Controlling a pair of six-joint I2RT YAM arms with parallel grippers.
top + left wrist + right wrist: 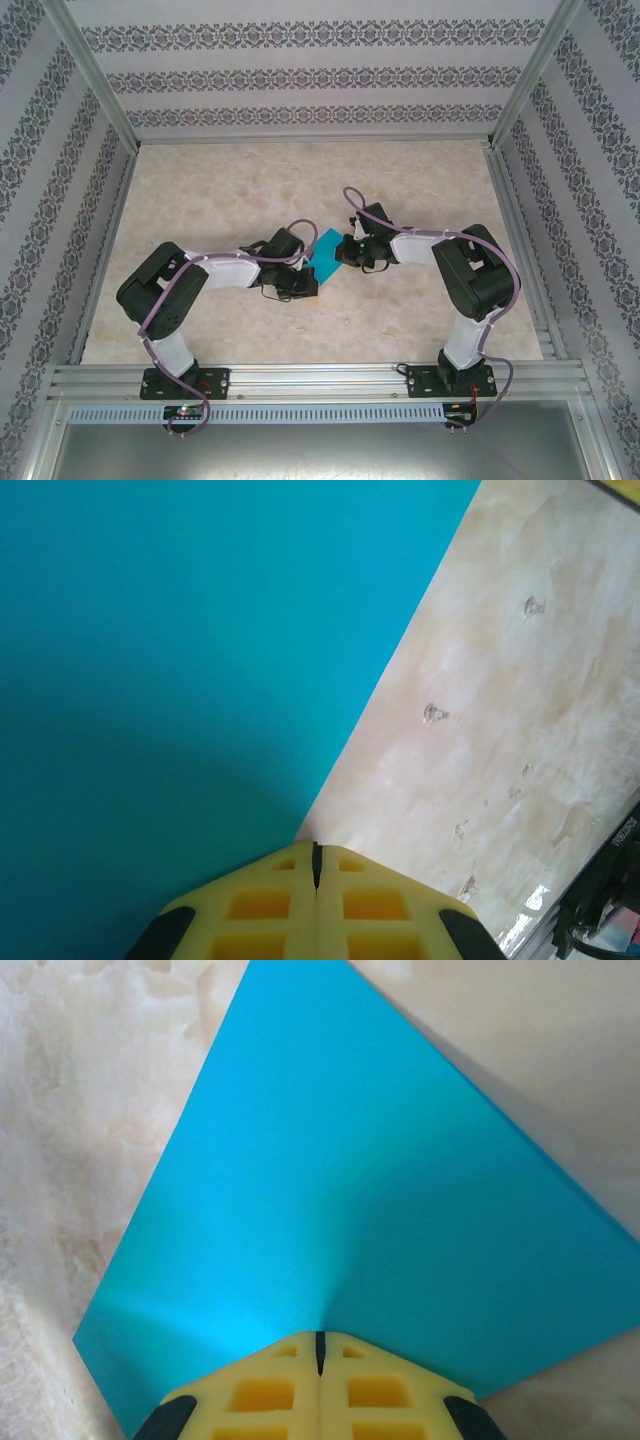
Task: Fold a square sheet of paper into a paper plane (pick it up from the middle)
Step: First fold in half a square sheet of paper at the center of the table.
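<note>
- Beige marbled table (220, 190): both arms are reaching inward, elbows bent outward, wrists meeting near its middle.
- Left gripper (316, 855) is pinching the square sheet of paper (180, 680) at its edge (fingers nearly together).
- Right gripper (320, 1340) is pressing down on top of the sheet.

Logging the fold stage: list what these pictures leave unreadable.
Left wrist view: the square sheet of paper runs off the top and left edges. The left claw, nearly shut, hides whether it pinches the sheet's edge.
Right wrist view: the right claw covers the sheet's near part. Its right corner is cut off by the frame.
Top view: both claws cover most of the sheet, and its outline and creases are too small to read.
</note>
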